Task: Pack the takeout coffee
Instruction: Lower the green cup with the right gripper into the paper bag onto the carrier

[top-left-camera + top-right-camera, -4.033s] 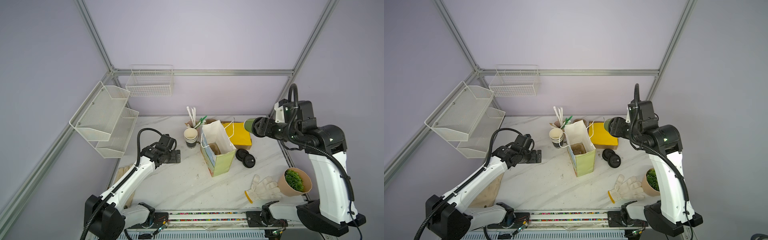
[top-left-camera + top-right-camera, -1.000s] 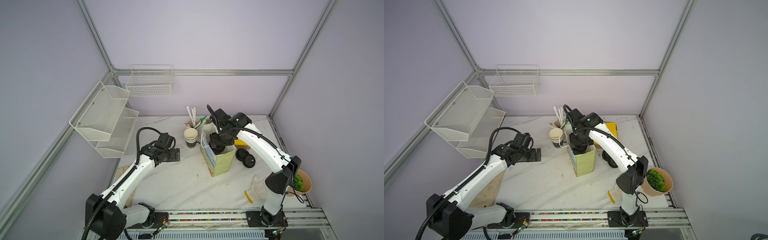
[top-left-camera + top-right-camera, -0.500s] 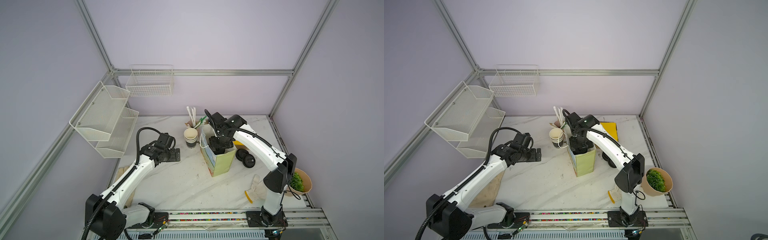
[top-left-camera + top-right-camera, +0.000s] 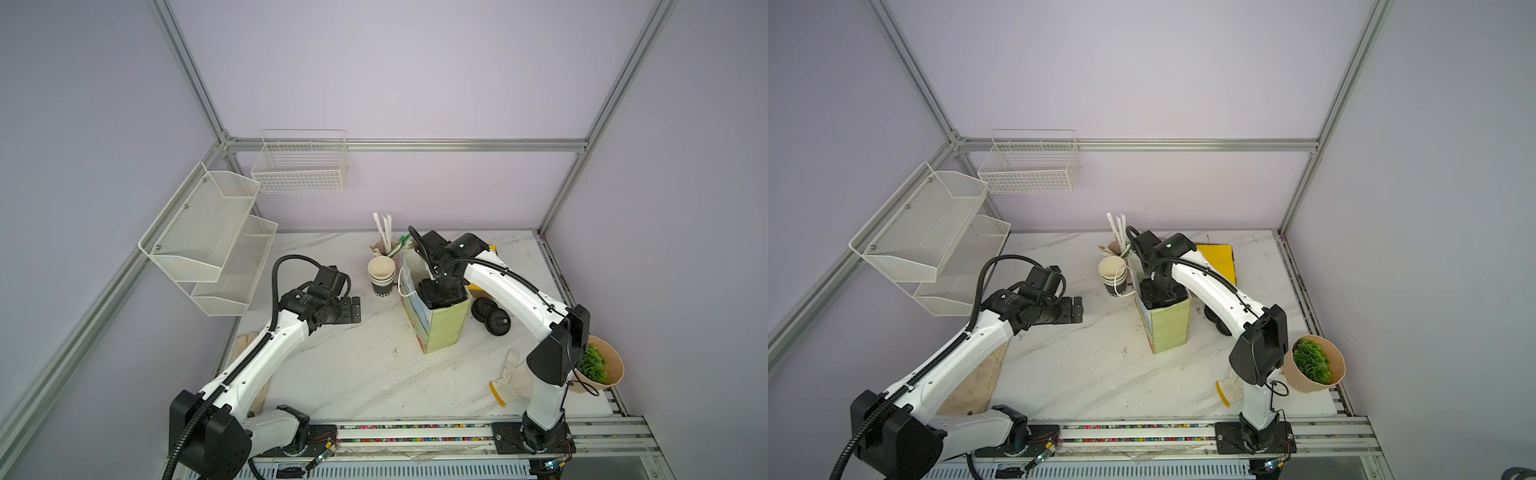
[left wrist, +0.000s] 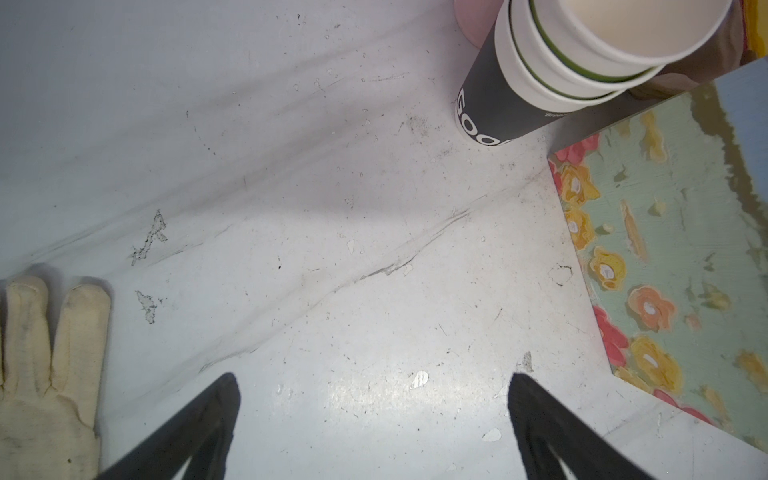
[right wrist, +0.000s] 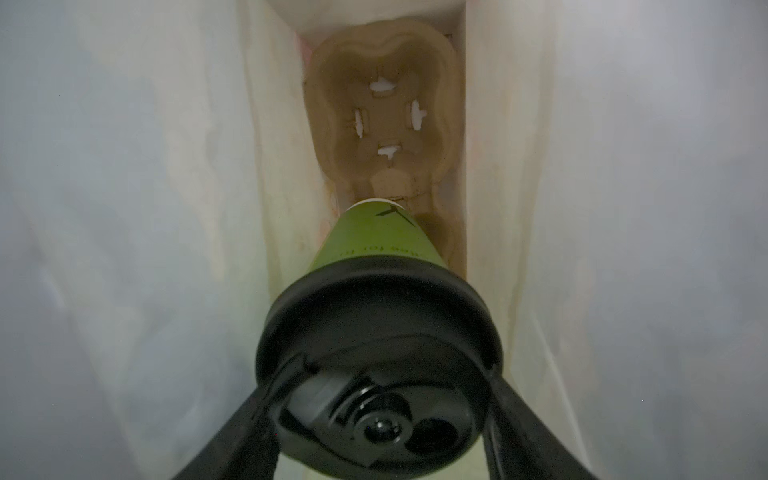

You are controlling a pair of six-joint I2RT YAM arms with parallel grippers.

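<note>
Right pincer (image 6: 382,386), down inside the paper bag (image 6: 166,208), clamps the takeout coffee (image 6: 374,241) (gripped at its black lid (image 6: 374,316)), pulp tray (image 6: 386,124) just beyond the cup's base. Left pincer (image 5: 374,399) gapes wide, empty, above the desk (image 5: 291,208).

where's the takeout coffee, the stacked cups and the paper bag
takeout coffee (image 6: 374,245): right wrist view, on its green side wall
stacked cups (image 5: 490,104): left wrist view, on the black lettered side of the bottom cup
paper bag (image 4: 446,328): in a top view, on its green side panel
</note>
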